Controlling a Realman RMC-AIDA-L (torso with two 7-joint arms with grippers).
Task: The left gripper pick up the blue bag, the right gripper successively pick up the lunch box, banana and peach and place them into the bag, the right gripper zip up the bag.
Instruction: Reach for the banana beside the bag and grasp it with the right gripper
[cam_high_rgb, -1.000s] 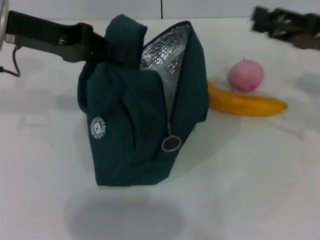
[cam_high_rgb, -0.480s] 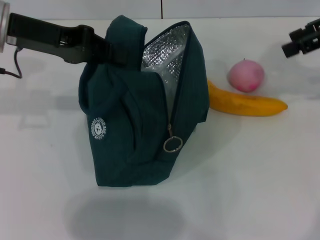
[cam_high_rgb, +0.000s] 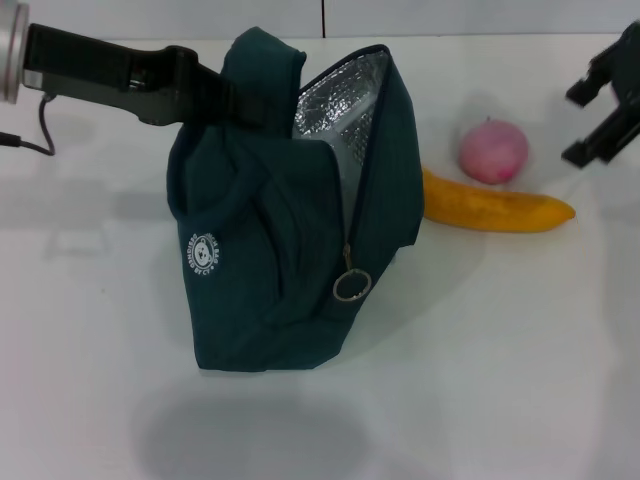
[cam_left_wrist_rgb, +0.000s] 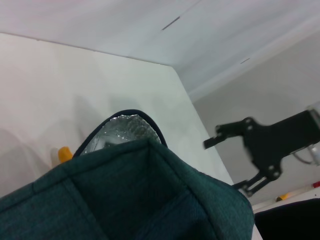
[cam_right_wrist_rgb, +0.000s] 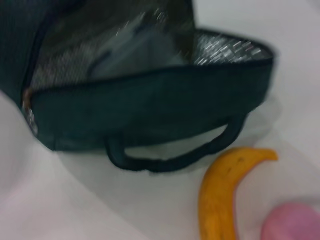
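Dark teal fabric bag held upright, mouth unzipped, by black left gripper clamped on its handle.
Black right gripper, jaws apart and empty, hovers beside pink peach and yellow banana on white table.

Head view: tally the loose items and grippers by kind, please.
Bags: 1, the blue bag
Bananas: 1, the banana
Peaches: 1, the peach
Grippers: 2, the left gripper and the right gripper
Lunch boxes: 0 in sight
Total: 5
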